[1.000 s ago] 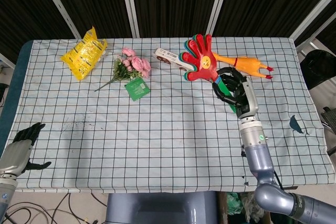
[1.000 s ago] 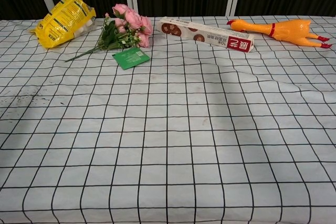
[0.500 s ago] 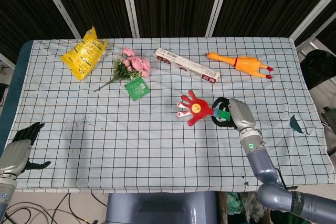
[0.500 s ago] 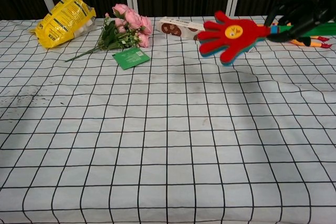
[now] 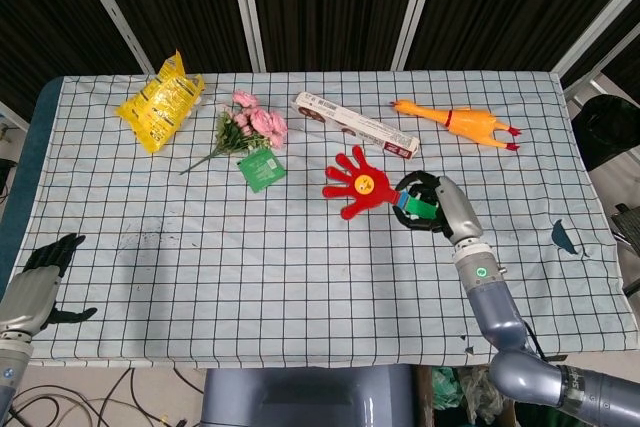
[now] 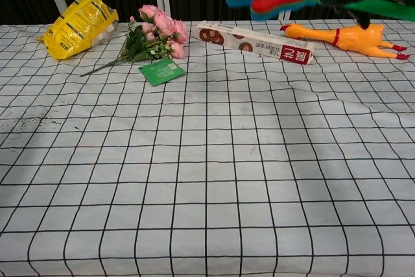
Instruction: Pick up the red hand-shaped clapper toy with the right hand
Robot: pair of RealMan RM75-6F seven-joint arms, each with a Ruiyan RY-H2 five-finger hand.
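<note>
Item: red hand-shaped clapper toy (image 5: 358, 185), held off the checked tablecloth (image 5: 300, 277) by its green handle, palm pointing left. We record the right hand (image 5: 432, 205) with fingers wrapped round that handle (chest view shows the toy raised above the long box (image 6: 256, 42)). Left hand (image 5: 42, 272) hovers above the table's near-left edge, holding nothing, its fingers apart.

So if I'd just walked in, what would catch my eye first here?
Probably the red hand-shaped clapper toy, held up off the checked tablecloth by the robot's right hand, which grips its green handle. Behind it at the far edge lie an orange rubber chicken and a long biscuit box. To the far left are a yellow snack bag and pink flowers.
</note>
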